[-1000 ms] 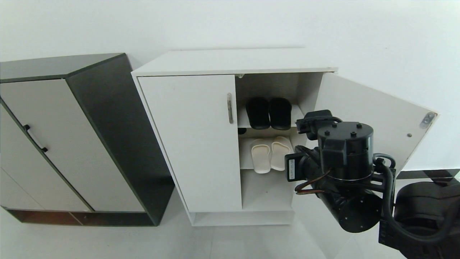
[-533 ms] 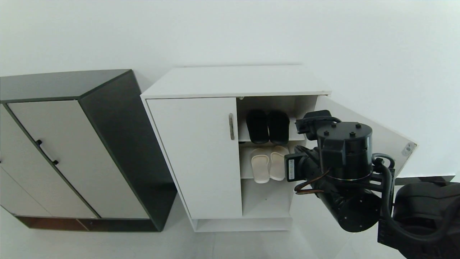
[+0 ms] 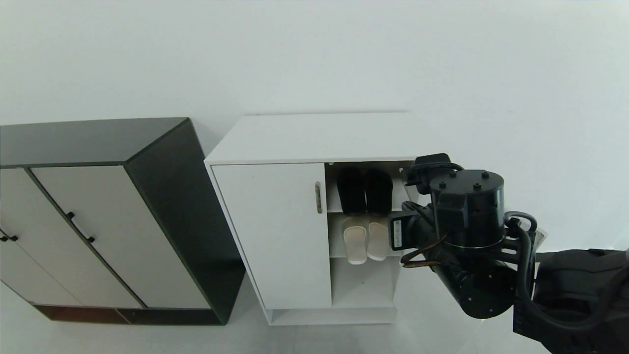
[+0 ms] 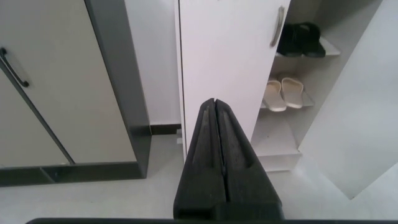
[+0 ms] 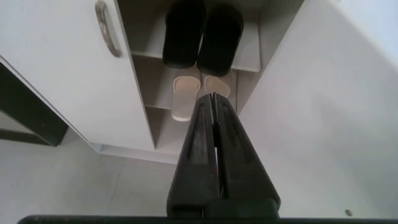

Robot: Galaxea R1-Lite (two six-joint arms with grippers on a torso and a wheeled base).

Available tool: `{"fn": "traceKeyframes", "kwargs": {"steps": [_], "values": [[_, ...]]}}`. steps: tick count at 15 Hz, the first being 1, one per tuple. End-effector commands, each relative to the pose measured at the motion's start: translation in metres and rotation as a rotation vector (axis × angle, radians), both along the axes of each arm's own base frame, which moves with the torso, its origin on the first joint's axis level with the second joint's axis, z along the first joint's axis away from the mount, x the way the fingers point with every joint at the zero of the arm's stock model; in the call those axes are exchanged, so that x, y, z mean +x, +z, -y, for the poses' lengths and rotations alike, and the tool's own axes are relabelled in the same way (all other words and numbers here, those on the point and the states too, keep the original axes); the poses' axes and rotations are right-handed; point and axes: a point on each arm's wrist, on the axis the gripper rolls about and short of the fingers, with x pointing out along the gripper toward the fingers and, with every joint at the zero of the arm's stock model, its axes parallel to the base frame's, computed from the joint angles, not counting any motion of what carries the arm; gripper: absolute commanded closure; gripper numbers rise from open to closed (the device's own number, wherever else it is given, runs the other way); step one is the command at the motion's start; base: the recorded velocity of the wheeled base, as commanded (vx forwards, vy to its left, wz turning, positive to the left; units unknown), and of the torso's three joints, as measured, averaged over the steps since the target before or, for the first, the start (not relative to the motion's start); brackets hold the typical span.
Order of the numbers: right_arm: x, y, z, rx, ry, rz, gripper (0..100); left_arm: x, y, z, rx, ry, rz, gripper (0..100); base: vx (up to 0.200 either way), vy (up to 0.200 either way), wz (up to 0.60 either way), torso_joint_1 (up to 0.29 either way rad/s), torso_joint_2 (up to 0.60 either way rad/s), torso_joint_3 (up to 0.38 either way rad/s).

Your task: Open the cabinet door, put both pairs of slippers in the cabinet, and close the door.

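Dark cabinet [image 3: 162, 216] w/ pale doors [image 3: 98, 236], shut, black bar handles [image 3: 80, 227] on the fronts. Low open slot [image 3: 83, 314] along its base. White wall [image 3: 314, 59] right behind it, pale floor [image 3: 147, 339] under and in front.

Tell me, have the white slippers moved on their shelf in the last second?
No. The white slippers lie as before on the middle shelf, below the black slippers; only the view shifted.
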Motion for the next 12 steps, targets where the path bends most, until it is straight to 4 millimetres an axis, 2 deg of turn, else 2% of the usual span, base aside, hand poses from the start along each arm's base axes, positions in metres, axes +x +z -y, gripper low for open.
{"fn": "traceKeyframes", "kwargs": {"steps": [1,4,8,12], "values": [[-0.0002,-0.0004,-0.0002,0.0,0.0,-0.001,100,0.0001,0.0001,0.0,-0.001,0.0,-0.001,100,0.0,0.0,0.0,0.217,-0.53,-0.305],[-0.001,-0.0011,0.0007,0.0,0.001,-0.003,100,0.0001,0.0001,0.0,-0.001,0.0,-0.001,100,0.0,0.0,0.0,0.118,-0.28,-0.152],[-0.0009,-0.002,0.0006,-0.005,0.004,-0.005,100,0.0001,0.0001,0.0,-0.001,0.0,-0.001,100,0.0,0.0,0.0,0.015,-0.03,-0.018],[-0.0015,-0.004,0.0012,-0.016,0.004,-0.01,100,0.0001,0.0001,0.0,-0.001,0.0,-0.001,100,0.0,0.0,-0.6,0.002,0.0,0.0]]}}
